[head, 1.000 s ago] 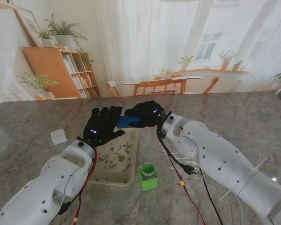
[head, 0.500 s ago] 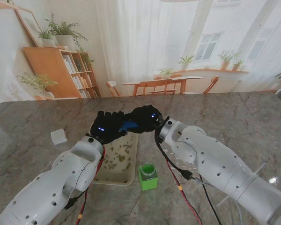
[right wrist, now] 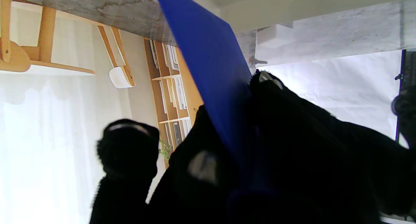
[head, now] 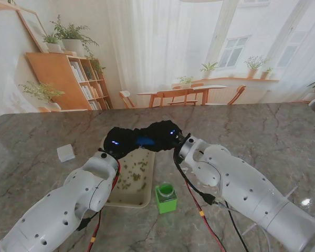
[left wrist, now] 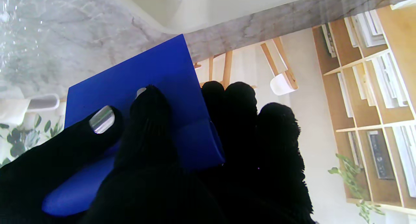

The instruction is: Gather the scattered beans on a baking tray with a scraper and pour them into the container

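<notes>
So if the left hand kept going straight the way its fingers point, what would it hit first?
Most likely the right hand. The left hand points at it across the tray's far end, and both already touch the blue scraper between them. Depth is unclear, but nothing else shows in that line.

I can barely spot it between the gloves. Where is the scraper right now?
In the stand view the scraper is held between the left hand and right hand, over the tray's far end.
</notes>
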### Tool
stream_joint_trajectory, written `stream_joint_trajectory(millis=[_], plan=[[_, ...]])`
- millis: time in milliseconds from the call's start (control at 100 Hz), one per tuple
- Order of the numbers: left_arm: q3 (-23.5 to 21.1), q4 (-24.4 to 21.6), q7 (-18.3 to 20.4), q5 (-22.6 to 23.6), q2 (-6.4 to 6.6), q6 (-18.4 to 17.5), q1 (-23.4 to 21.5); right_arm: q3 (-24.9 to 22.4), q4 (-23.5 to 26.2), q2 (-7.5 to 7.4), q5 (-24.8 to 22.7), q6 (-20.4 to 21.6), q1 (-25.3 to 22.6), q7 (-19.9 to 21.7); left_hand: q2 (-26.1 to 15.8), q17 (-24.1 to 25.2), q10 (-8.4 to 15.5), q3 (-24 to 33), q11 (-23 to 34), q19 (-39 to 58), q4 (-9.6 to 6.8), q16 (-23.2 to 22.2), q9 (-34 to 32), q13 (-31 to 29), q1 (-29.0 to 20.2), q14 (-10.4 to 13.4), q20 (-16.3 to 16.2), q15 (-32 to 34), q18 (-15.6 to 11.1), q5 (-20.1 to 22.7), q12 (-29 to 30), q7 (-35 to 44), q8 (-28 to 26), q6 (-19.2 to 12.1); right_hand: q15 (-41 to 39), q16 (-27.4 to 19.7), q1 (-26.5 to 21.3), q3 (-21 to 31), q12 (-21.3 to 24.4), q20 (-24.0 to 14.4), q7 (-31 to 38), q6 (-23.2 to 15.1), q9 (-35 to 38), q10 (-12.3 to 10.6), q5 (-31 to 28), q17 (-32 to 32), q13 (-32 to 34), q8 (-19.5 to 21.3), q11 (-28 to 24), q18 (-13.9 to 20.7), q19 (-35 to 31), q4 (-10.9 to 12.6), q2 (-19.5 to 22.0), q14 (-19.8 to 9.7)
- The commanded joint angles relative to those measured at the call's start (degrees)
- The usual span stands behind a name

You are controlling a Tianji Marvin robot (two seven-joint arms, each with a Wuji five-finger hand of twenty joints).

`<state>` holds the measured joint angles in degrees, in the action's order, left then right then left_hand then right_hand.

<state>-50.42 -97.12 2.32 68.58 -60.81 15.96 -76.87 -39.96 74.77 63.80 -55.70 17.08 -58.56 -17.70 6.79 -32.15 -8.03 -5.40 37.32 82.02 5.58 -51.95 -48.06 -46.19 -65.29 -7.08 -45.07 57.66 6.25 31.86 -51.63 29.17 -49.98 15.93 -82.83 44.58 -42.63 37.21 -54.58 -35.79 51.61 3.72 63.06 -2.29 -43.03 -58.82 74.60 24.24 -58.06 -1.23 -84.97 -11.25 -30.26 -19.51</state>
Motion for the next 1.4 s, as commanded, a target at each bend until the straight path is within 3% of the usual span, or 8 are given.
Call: stream_joint_trajectory(millis=[0,150,260,650,820,940,1080,1390], plan=[[-0.6,-1.0,2.2,2.0,-0.04,-1.3,-0.5,0.0,2.8,0.03,-1.4,1.1,-0.9,1.7,-9.5,-0.3,4.9,6.1,8.0,4.3,-1.96,-1.8,-5.6,-1.4,-8.7,2.5,-2.3,3.4,-4.3,1.3,-3.6,3.1,-0.7,-6.9,2.1,-1.1,1.1,2.0,0.0,0.6,-0.6,-16.6,-0.7,2.5,4.1,2.0,-5.3,1.8,1.0,-1.7,1.7,0.3,1.4,-6.2],[-1.7,-1.5,3.7,3.1,0.28,-2.7,-1.1,-1.8,4.3,-0.75,-2.1,1.7,-2.1,4.3,-8.0,-0.3,5.7,7.1,7.1,4.3,-1.69,-1.5,-7.6,-2.3,-8.7,1.9,-2.8,3.3,-4.2,2.1,-5.0,7.5,-4.0,-8.6,12.3,-4.5,5.6,0.6,3.7,0.2,-6.6,-12.8,-6.1,5.3,7.0,8.7,-12.0,4.8,11.4,-6.7,6.7,1.2,3.2,2.7],[-2.5,-1.7,4.3,3.5,0.41,-3.3,-1.7,-3.1,5.3,-1.19,-2.4,2.1,-2.8,6.0,-7.7,-0.3,6.0,7.2,6.3,4.2,-1.46,-1.2,-8.2,-2.5,-8.7,1.8,-2.9,2.7,-4.2,2.5,-5.3,8.6,-4.9,-8.9,15.6,-5.7,4.4,-2.0,6.0,0.1,-6.7,-12.0,-3.9,5.1,5.8,8.8,-11.5,5.7,14.6,-6.6,6.4,1.6,4.6,4.4],[-5.0,-3.0,6.2,5.3,0.82,-4.9,-3.8,-5.3,5.8,-1.62,-2.3,1.8,-4.1,7.8,-7.7,-0.1,6.6,6.8,5.0,3.0,-1.38,-0.9,-8.2,-2.4,-8.7,1.9,-3.0,1.7,-3.9,2.6,-5.6,9.1,-5.4,-9.7,15.6,-6.5,-0.9,-6.4,5.8,1.7,-1.9,-11.1,4.9,2.7,2.2,3.3,-4.4,2.7,10.6,-4.5,3.3,2.3,9.1,3.1],[-5.4,-3.1,6.2,5.3,0.84,-5.3,-4.2,-5.2,5.4,-1.54,-2.1,2.1,-4.0,7.3,-8.1,0.1,6.5,6.1,3.8,1.6,-1.57,-0.3,-7.5,-2.1,-8.7,2.0,-2.9,0.1,-3.9,2.4,-5.0,8.2,-4.5,-8.9,14.9,-7.0,-7.7,-10.3,6.2,3.2,-0.1,-8.9,7.7,0.9,0.8,1.5,-1.9,3.5,8.5,-3.9,2.0,2.3,13.5,2.4],[-5.1,-2.6,5.2,2.6,0.62,-5.0,-3.9,-4.7,5.2,-1.35,-2.2,1.9,-3.9,6.3,-7.6,2.2,3.7,4.8,-0.8,-3.0,-1.55,1.5,-4.4,0.7,-8.7,-1.1,-2.8,-5.3,-2.1,1.9,-0.2,4.3,-0.9,-6.7,14.8,-7.1,-10.7,-12.9,5.5,3.7,0.0,-8.4,7.8,1.0,1.0,1.5,-1.7,8.5,8.1,-4.5,1.8,1.4,17.5,2.5],[-4.8,-2.2,4.3,0.8,0.44,-4.7,-3.8,-4.3,5.4,-1.23,-1.3,1.8,-3.8,7.2,-4.1,6.4,0.6,2.3,-6.7,-10.3,-1.09,4.2,0.2,4.5,-4.4,-1.7,-2.4,-13.0,0.2,-0.6,5.2,0.6,0.1,-4.2,14.8,-7.3,-13.8,-13.3,4.2,3.7,-0.7,-6.6,6.2,1.2,2.3,2.3,-3.1,12.6,8.2,-4.3,2.4,1.2,20.3,2.4],[-4.2,-0.9,0.4,-2.0,-0.16,-3.7,-3.5,-3.0,3.5,-0.06,0.6,1.5,-3.4,3.3,-5.6,9.6,-3.6,2.7,-17.4,-22.9,-2.83,10.2,9.1,10.7,5.9,-3.6,2.4,-25.1,1.3,-3.5,13.5,-12.2,0.4,0.7,14.4,-7.7,-14.9,-11.2,3.3,3.7,-0.2,-4.7,6.2,2.1,2.3,2.3,-2.7,15.0,7.3,-4.4,2.6,1.0,19.3,2.4]])
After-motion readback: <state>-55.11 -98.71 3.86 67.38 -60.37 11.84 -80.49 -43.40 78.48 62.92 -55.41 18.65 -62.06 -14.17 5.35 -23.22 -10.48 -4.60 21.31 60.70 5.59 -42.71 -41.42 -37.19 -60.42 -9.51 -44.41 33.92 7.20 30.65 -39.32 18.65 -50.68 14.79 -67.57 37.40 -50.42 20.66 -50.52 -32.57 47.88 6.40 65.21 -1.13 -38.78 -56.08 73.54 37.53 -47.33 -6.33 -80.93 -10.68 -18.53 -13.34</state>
